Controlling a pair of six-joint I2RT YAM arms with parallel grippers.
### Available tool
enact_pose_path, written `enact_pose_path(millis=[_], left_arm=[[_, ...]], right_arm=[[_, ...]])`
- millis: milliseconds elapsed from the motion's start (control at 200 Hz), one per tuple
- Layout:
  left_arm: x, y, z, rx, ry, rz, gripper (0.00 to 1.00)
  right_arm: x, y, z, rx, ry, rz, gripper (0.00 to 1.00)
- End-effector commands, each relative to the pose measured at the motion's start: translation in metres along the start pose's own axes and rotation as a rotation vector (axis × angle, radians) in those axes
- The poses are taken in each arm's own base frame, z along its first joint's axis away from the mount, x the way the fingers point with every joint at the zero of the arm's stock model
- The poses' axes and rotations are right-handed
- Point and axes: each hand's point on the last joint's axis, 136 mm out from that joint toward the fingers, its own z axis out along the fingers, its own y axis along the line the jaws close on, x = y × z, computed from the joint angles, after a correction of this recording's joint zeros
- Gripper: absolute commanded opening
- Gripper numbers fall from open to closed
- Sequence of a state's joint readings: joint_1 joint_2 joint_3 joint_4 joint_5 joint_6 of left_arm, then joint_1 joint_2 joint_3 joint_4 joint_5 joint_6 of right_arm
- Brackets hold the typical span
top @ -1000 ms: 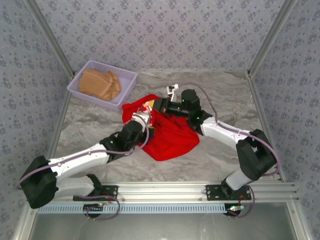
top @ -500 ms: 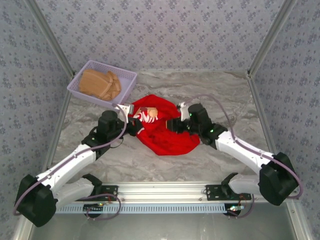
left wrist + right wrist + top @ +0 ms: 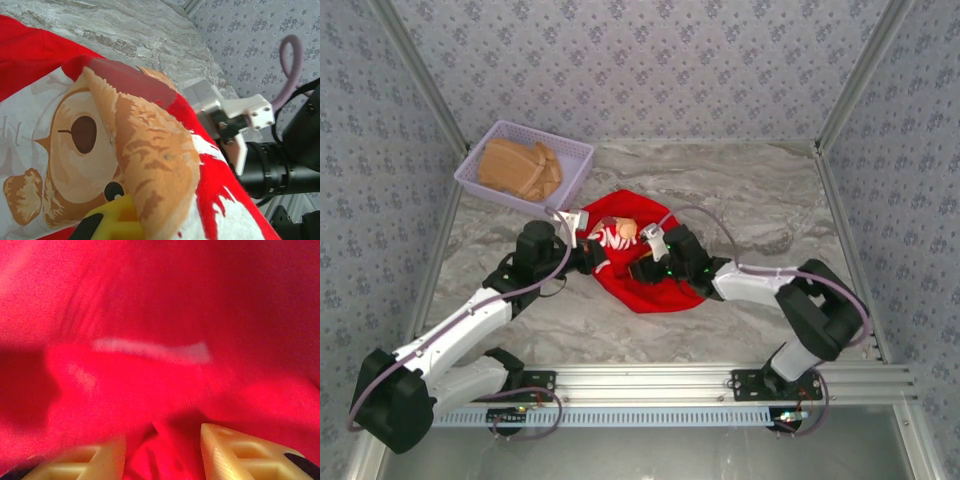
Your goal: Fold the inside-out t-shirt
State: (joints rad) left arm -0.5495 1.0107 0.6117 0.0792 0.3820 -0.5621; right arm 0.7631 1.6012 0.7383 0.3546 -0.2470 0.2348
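Observation:
The inside-out t-shirt [image 3: 655,285] lies bunched in a red heap at the middle of the table, a white and tan print [image 3: 618,233] showing at its upper left. My left gripper [image 3: 590,256] is shut on the shirt's left edge. In the left wrist view the printed cloth [image 3: 150,150] drapes over its yellow finger [image 3: 107,222]. My right gripper [image 3: 640,270] is pressed into the heap from the right. Its jaws are open, its cream fingers [image 3: 240,450] apart with a fold of red cloth [image 3: 160,390] between them.
A lilac basket [image 3: 575,165] holding a folded tan garment [image 3: 520,168] stands at the back left, close to the shirt. Bare marble tabletop [image 3: 760,200] spreads right of the shirt. Patterned walls and metal posts enclose the table.
The left gripper shut on the shirt's left edge. The right arm swung from the far side down into the heap, and its jaws opened. The shirt bunched up smaller.

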Motion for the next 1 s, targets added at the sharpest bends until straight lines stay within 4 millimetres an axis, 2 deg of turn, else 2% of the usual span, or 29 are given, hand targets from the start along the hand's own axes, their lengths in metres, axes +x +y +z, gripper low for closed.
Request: enact_pose_path(millis=[0,50,120,160,215,230,270,345,395,445,510,575,620,670,744,809,879,994], left_arm=[[-0.019,-0.016,-0.004,0.041,-0.032,0.008,0.00],[-0.019,-0.015,-0.004,0.036,-0.032,0.007,0.00],[-0.021,-0.012,-0.006,0.030,-0.039,-0.001,0.00],[-0.023,-0.009,-0.008,0.020,-0.047,-0.017,0.00],[-0.027,-0.002,-0.012,0.002,-0.067,-0.049,0.00],[-0.029,0.001,-0.013,-0.005,-0.074,-0.058,0.00],[-0.032,0.005,-0.017,-0.015,-0.090,-0.080,0.00],[-0.037,0.009,-0.021,-0.022,-0.114,-0.095,0.00],[-0.041,0.007,-0.021,-0.012,-0.121,-0.090,0.00],[-0.044,0.005,-0.020,-0.010,-0.118,-0.088,0.00],[-0.045,0.009,-0.019,-0.040,-0.098,-0.093,0.00],[-0.041,0.020,-0.019,-0.120,-0.060,-0.090,0.08],[-0.038,0.028,-0.020,-0.176,-0.033,-0.078,0.23],[-0.037,0.030,-0.023,-0.207,-0.016,-0.044,0.42],[-0.045,0.016,-0.033,-0.221,-0.051,0.053,0.55],[-0.054,-0.007,-0.042,-0.206,-0.107,0.161,0.69],[-0.059,-0.034,-0.041,-0.143,-0.133,0.254,0.78],[-0.058,-0.063,-0.014,-0.073,-0.075,0.363,0.83]], right_arm=[[-0.031,0.016,0.015,-0.060,-0.106,-0.040,0.42],[-0.035,0.012,0.020,-0.032,-0.123,-0.036,0.37],[-0.042,0.000,0.020,0.033,-0.136,-0.026,0.13],[-0.051,-0.010,0.011,0.082,-0.148,-0.023,0.00],[-0.065,-0.014,-0.016,0.118,-0.169,-0.028,0.00],[-0.064,-0.017,-0.023,0.127,-0.154,-0.022,0.00],[-0.074,-0.013,-0.051,0.122,-0.163,-0.020,0.00],[-0.089,0.007,-0.100,0.058,-0.181,-0.022,0.00],[-0.095,0.022,-0.126,-0.003,-0.171,-0.017,0.00],[-0.111,0.034,-0.154,-0.054,-0.184,0.002,0.00],[-0.134,0.042,-0.185,-0.120,-0.216,0.047,0.00],[-0.158,0.049,-0.206,-0.195,-0.273,0.097,0.00],[-0.172,0.049,-0.213,-0.218,-0.294,0.135,0.00],[-0.176,0.045,-0.208,-0.193,-0.262,0.140,0.00],[-0.181,0.043,-0.201,-0.162,-0.220,0.126,0.00],[-0.179,0.042,-0.193,-0.177,-0.189,0.144,0.00],[-0.178,0.044,-0.189,-0.202,-0.172,0.134,0.00],[-0.175,0.047,-0.185,-0.228,-0.153,0.131,0.00]])
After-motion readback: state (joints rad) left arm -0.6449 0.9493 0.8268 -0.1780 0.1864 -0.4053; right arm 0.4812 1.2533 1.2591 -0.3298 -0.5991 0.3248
